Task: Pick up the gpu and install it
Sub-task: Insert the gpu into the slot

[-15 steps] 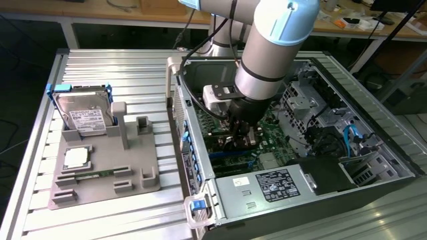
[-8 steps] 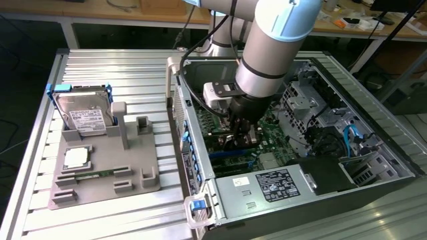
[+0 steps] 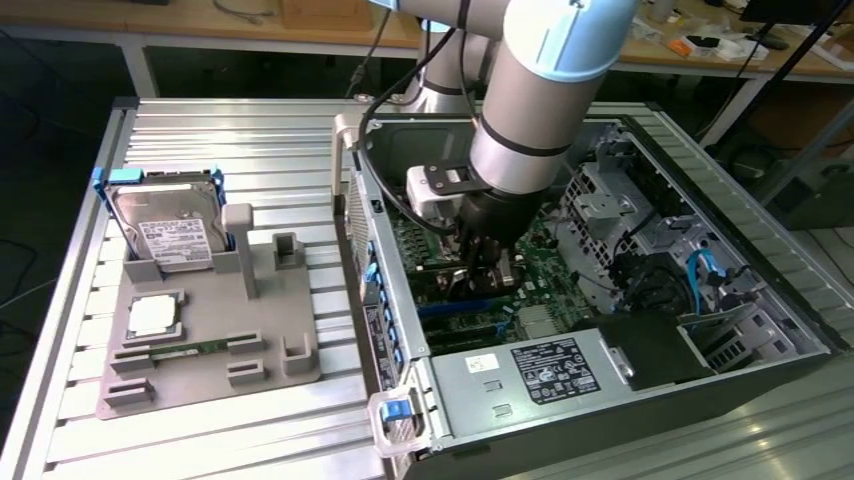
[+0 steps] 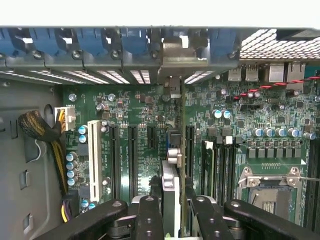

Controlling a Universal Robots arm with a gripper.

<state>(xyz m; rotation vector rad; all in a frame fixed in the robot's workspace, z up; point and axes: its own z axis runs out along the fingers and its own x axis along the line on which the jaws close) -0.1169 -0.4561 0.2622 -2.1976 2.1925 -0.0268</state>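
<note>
Past the hard drive [image 3: 171,232] in its stand at the worktop's [image 3: 240,130] left edge, inside the open computer case [image 3: 747,250], the gripper [image 4: 170,210] pinches the thin, rigid, likely fragile gpu [image 4: 170,195] by its top edge, held edge-on over the motherboard [image 4: 130,110] slots.

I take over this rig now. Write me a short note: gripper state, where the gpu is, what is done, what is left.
Gripper: inside the open computer case, shut on the gpu, which it holds edge-on above the motherboard.
Gpu: lifted off the grey holder tray on the table; the hard drive, the processor and the memory stick are on that tray.
Done: pick-up, and the carry into the case.
Left: I cannot tell whether the card sits in a slot; seating it and letting go remain.
</note>
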